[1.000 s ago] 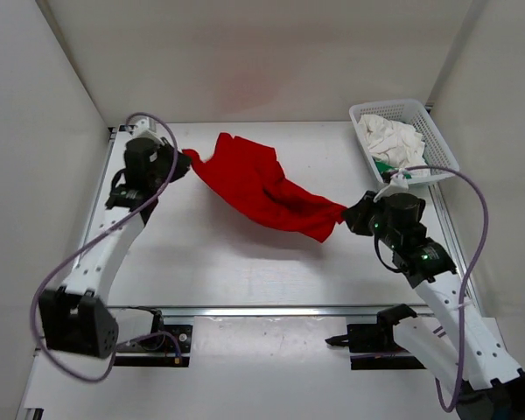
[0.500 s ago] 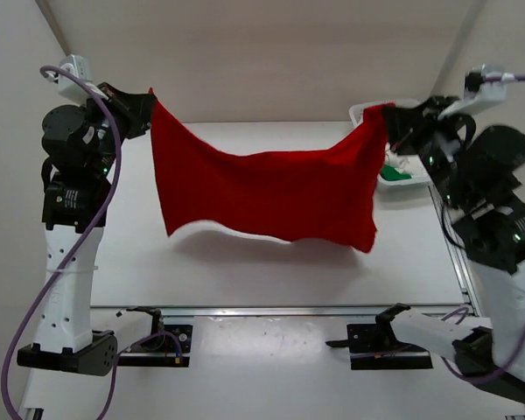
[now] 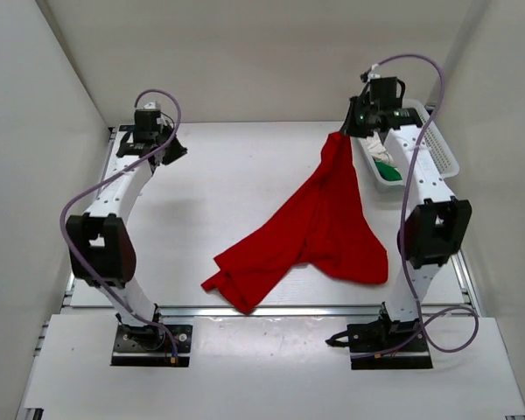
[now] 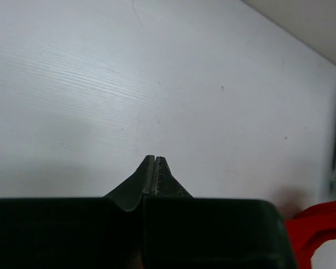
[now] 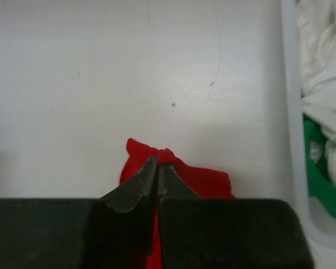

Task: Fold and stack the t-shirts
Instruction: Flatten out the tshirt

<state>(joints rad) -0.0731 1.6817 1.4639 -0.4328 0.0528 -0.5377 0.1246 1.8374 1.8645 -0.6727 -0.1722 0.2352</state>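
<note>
- Firstly, left tool (image 4: pixel 155 161): jaws pressed together, nothing between them. It sits over bare desk (image 3: pixel 236 184) at the far left, well apart from the cloth.
- Red t-shirt (image 3: pixel 319 227): one end is caught at the far right. The rest trails diagonally toward the near edge and lies bunched and overlapped on the desk, so it is not flat and not folded.
- Handling of the red t-shirt (judged from its drape): light, limp and non-fragile. It has no stiffness, so any unsupported part will sag and crease. A single pinch will carry it but will not spread it.
- Recommended hold: two separate points on one hem or on the shoulder line, one per tool. Pinch a single layer at a corner or seam. Avoid the crumpled middle, where several layers may come up together.
- Right tool (image 5: pixel 158 163): jaws closed on a small gather of red cloth, high over the desk and just beside the basket.
- Basket (image 5: pixel 291 129): holds the white t-shirt (image 5: pixel 325 61) and the green t-shirt (image 5: pixel 319 174), both crumpled, neither folded. The green one is partly under the white.
</note>
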